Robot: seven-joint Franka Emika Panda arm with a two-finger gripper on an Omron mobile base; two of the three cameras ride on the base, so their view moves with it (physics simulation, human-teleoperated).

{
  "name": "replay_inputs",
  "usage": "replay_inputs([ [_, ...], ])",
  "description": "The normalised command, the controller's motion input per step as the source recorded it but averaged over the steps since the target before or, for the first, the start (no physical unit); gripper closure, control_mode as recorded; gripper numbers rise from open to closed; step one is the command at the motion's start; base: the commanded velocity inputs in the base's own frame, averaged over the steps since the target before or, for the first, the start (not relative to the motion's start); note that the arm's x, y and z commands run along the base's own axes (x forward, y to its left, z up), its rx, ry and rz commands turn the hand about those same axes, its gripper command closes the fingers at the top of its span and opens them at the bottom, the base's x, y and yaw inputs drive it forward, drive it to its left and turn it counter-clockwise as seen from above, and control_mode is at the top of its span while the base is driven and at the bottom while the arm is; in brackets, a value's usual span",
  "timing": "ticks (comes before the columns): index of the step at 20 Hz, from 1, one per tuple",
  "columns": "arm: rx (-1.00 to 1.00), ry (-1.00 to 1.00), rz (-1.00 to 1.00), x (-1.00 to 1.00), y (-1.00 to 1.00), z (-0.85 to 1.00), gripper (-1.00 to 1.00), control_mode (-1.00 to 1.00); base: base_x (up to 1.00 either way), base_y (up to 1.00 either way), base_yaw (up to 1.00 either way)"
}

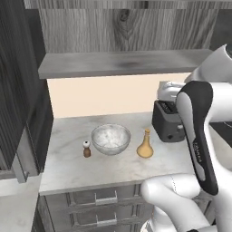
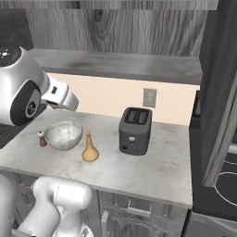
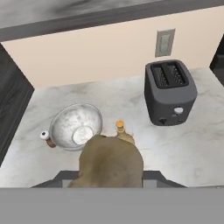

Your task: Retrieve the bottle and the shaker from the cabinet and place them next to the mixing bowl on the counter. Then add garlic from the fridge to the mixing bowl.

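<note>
The tool (image 3: 111,175) is closed round the garlic (image 3: 111,162), a light, firm lump best pinched across its middle, held up in front of the worktop, not yet over the bowl (image 3: 76,127)

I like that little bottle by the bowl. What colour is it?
The bottle is tan-yellow, plain with no pattern. The left base view shows it best.

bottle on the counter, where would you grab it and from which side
Judging by its shape, take the bottle by its slim neck, just above the bulbous base, with the pincer coming down from above. It stands upright on the counter, and the mixing bowl sits close beside it, so a top approach seems clearer than a sideways one.
</note>
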Motion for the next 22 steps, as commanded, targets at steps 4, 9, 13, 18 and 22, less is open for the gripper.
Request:
replay_inputs([
  [4,0.00,0.02,0.00,-0.14,0.46,-0.34,1.00,-1.00,0.00,0.00,0.00],
  [9,0.00,0.08,0.00,-0.01,0.52,-0.30,1.00,-1.00,0.00,0.00,0.00],
  [13,0.00,0.17,0.03,0.28,0.46,-0.24,1.00,-1.00,0.00,0.00,0.00],
  [18,-0.08,0.29,0.06,0.53,0.44,-0.22,1.00,-1.00,0.00,0.00,0.00],
  [22,-0.09,0.09,0.00,0.49,0.11,-0.43,1.00,-1.00,0.00,0.00,0.00],
])
